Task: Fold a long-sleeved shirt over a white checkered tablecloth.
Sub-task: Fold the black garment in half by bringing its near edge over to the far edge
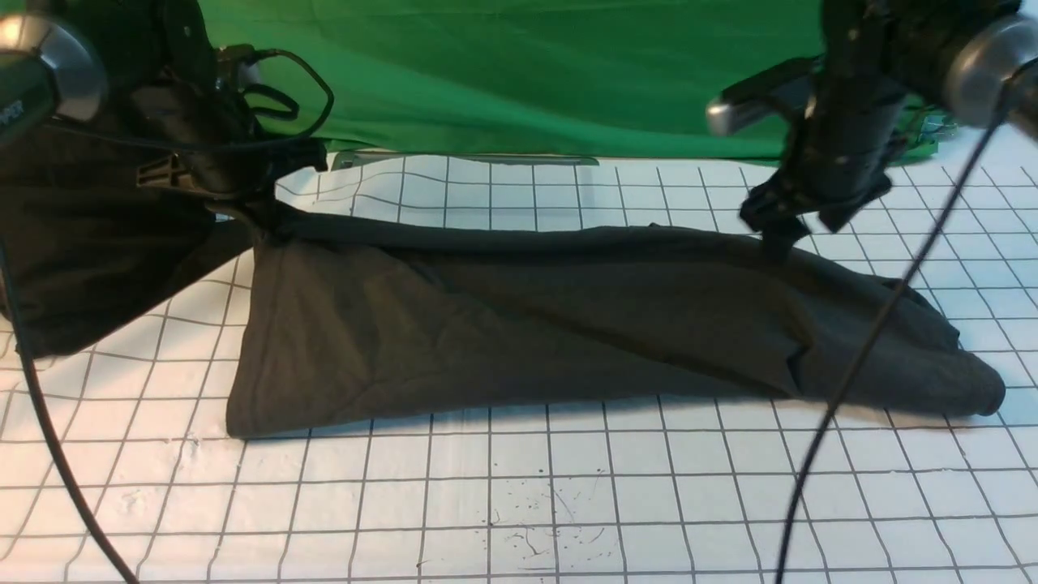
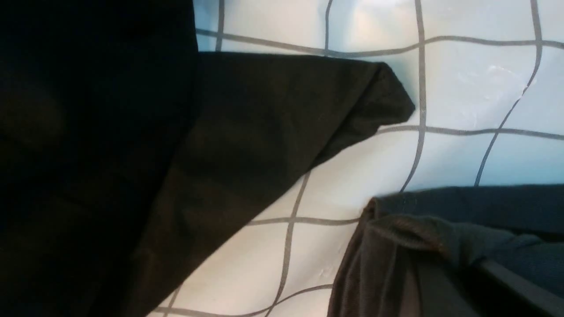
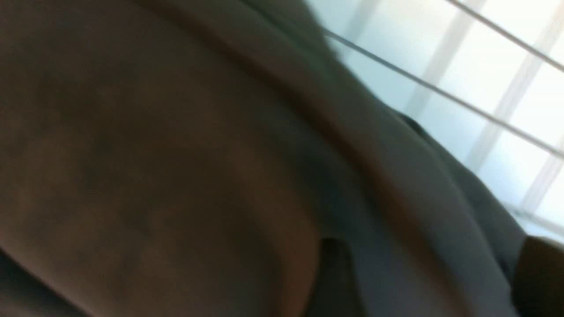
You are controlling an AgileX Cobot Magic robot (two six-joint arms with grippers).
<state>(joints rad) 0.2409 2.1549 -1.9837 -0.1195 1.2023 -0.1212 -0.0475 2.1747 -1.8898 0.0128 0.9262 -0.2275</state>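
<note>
The long-sleeved shirt (image 1: pixel 519 324) is a dark charcoal-olive sheet lifted along its far edge and sloping down to the white checkered tablecloth (image 1: pixel 568 503); its print and label are hidden. My left gripper (image 1: pixel 247 212) is shut on the raised edge at the left end, where bunched fabric (image 2: pixel 396 237) fills the jaws. My right gripper (image 1: pixel 777 242) is closing on the same edge toward the right end. In the blurred right wrist view the shirt (image 3: pixel 176 154) fills the picture, and fabric lies between two dark fingers (image 3: pixel 537 273).
A blacker mass of cloth (image 1: pixel 81 243) hangs at the far left under the left arm; I cannot tell whether it belongs to the shirt. The plain green cloth (image 1: pixel 527 73) backs the table. A black cable (image 1: pixel 851 365) hangs in front on the right.
</note>
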